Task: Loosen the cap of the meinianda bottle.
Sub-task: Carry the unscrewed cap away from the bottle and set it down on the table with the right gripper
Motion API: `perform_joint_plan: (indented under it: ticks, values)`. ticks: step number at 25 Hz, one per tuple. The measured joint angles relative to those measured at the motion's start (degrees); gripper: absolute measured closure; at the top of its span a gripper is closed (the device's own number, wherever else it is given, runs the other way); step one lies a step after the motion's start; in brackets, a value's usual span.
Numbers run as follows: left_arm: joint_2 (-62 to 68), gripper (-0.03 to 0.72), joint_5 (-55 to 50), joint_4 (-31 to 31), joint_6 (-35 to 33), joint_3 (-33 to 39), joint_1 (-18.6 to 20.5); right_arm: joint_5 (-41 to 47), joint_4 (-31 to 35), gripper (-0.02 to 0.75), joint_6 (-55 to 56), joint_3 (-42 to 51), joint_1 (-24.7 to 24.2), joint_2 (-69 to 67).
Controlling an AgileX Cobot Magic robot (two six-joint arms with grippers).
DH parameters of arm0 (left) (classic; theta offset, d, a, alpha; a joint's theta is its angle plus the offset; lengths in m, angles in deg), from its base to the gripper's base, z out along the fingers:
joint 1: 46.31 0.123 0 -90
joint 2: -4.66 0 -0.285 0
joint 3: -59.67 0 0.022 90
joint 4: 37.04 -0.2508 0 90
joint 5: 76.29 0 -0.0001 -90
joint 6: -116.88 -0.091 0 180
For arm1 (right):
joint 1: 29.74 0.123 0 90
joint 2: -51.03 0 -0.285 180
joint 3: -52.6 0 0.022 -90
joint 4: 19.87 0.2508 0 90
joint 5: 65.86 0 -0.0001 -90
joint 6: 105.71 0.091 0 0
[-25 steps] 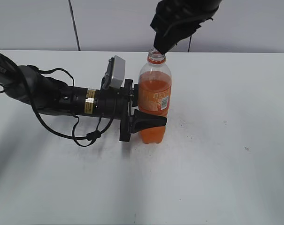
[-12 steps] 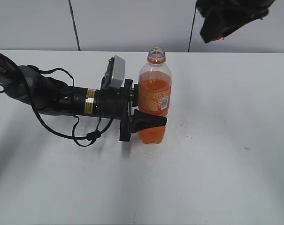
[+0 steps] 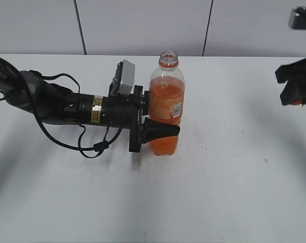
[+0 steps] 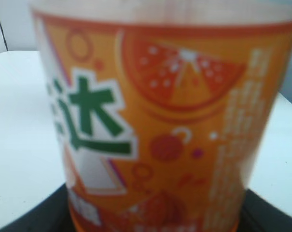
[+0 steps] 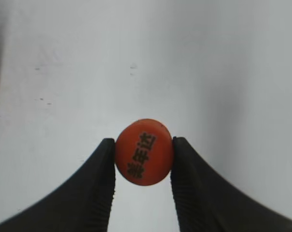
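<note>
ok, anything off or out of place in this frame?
Yes: the cap is fully off, pinched in the right gripper far to the right of the meinianda bottle. The bottle stands upright with an open mouth, clamped by the left gripper. No spill visible.

Clear glossy plastic bottle, smooth orange cap

This looks like a robotics lab or test bench, though little of the room shows. A bare white table fills most of the frame, plain grey wall panels run across the top, and a cabled robot arm lies at left.
</note>
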Motion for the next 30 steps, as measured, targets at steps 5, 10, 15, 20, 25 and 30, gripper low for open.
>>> perform_joint_plan:
  ticks: [5, 10, 15, 20, 25, 30]
  values:
    - [0.0, 0.281, -0.1, 0.1, 0.0, 0.0, 0.0, -11.2, 0.3, 0.468, -0.4, 6.1, -2.5, -3.9]
    - [0.0, 0.281, -0.1, 0.2, 0.2, 0.0, 0.0, -20.8, 1.6, 0.468, -1.3, 6.3, -2.6, -11.3]
    - [0.0, 0.281, -0.1, 0.3, 0.2, 0.0, 0.0, -24.4, 3.4, 0.468, -1.6, 6.3, -2.6, -18.1]
    - [0.0, 0.281, -0.1, 0.3, 0.2, 0.0, 0.0, -25.7, 4.6, 0.468, -1.7, 6.3, -2.6, -21.1]
    - [0.0, 0.283, -0.1, 0.3, 0.2, 0.0, 0.0, -26.0, 4.7, 0.468, -1.7, 6.3, -2.6, -21.1]
    - [0.0, 0.283, -0.1, 0.3, 0.2, 0.0, 0.0, -25.6, 4.7, 0.458, -1.7, 6.3, -2.6, -21.1]
